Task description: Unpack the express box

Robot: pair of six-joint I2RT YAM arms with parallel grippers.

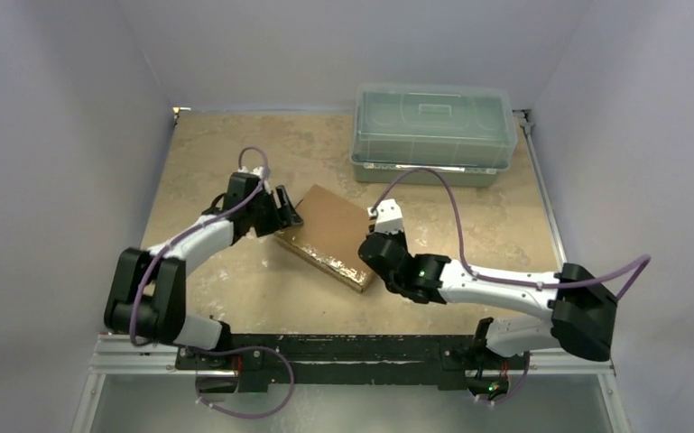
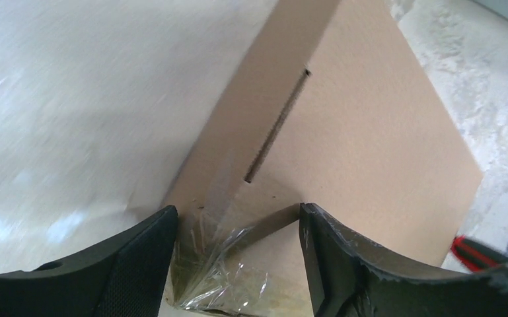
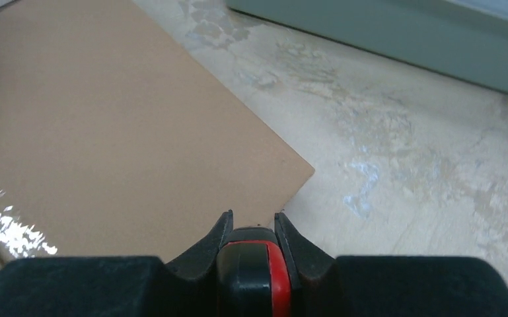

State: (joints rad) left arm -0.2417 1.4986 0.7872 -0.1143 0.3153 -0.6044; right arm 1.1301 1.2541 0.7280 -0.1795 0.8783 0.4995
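- We see the express box (image 1: pixel 325 230) lying flat and closed mid-worktop (image 1: pixel 235 153), with tape on one edge.
- Our left gripper (image 2: pixel 238 211) stands spread astride its taped corner.
- Our right gripper (image 3: pixel 252 221) pinches a red-and-black tool (image 3: pixel 251 264) near the box's opposite corner.

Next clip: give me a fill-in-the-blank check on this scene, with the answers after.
The box has its lid ___. The right gripper is shut on a black-and-___ tool. The left gripper, jaws open, straddles the box's ___ corner.
Missing words: closed; red; taped.
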